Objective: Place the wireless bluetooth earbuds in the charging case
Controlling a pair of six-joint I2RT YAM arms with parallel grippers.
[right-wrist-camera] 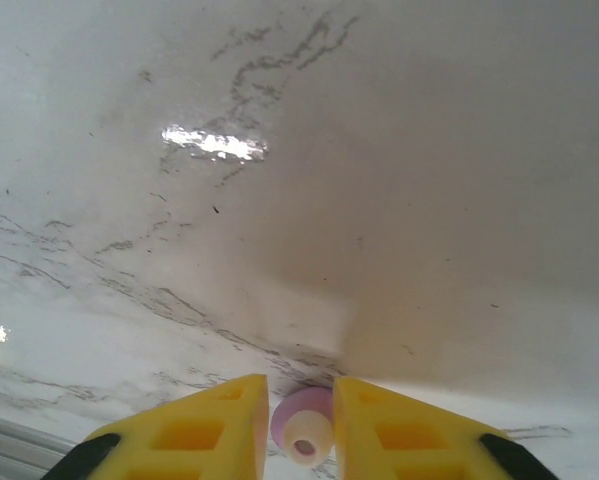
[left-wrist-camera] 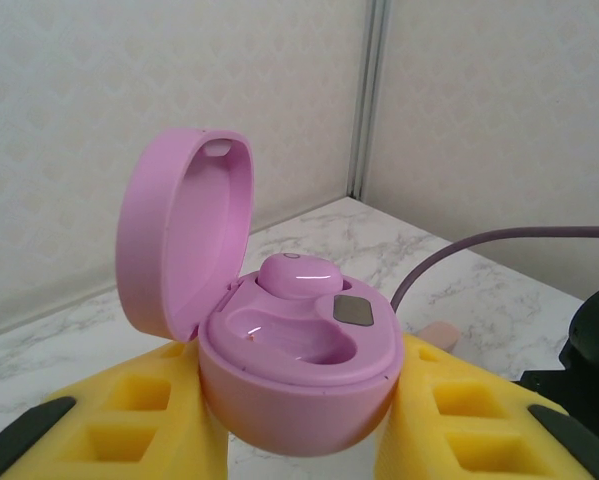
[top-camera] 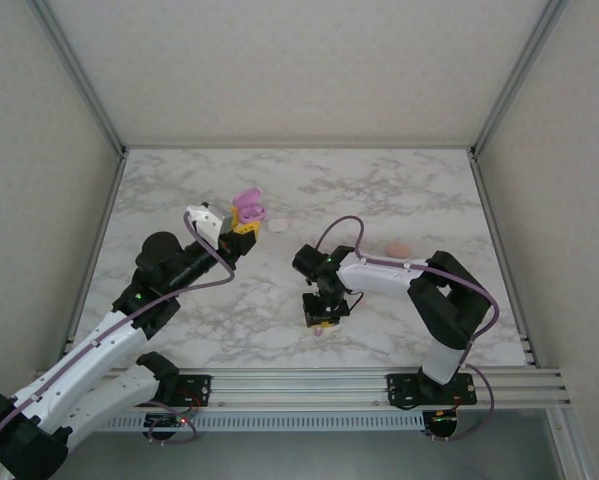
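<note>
White marble-patterned counter [top-camera: 399, 190] with grey veins, closed in by pale walls on three sides. We see two robot arms reaching in from the near edge.

On the left, the left tool [top-camera: 241, 228] is raised above the counter. Its yellow fingers [left-wrist-camera: 129, 400] are closed against both sides of the charging case [left-wrist-camera: 299, 380], a rounded pink case held upright. The hinged lid [left-wrist-camera: 179, 240] stands open to the left. One seated earbud [left-wrist-camera: 297, 275], also pink, sits in the far pocket of the case. The near pocket is bare and glossy.

Near the middle, the right tool [top-camera: 320, 320] points straight down, close to the counter. Its yellow fingers [right-wrist-camera: 209, 430] are drawn nearly together and pinch a pink earbud [right-wrist-camera: 304, 425] with a pale round tip. We cannot tell whether this bud touches the counter.

Further back, a small pale object [top-camera: 279, 226] lies just right of the case. A peach-coloured object [top-camera: 399, 247] lies far right, too small for us to identify.
</note>
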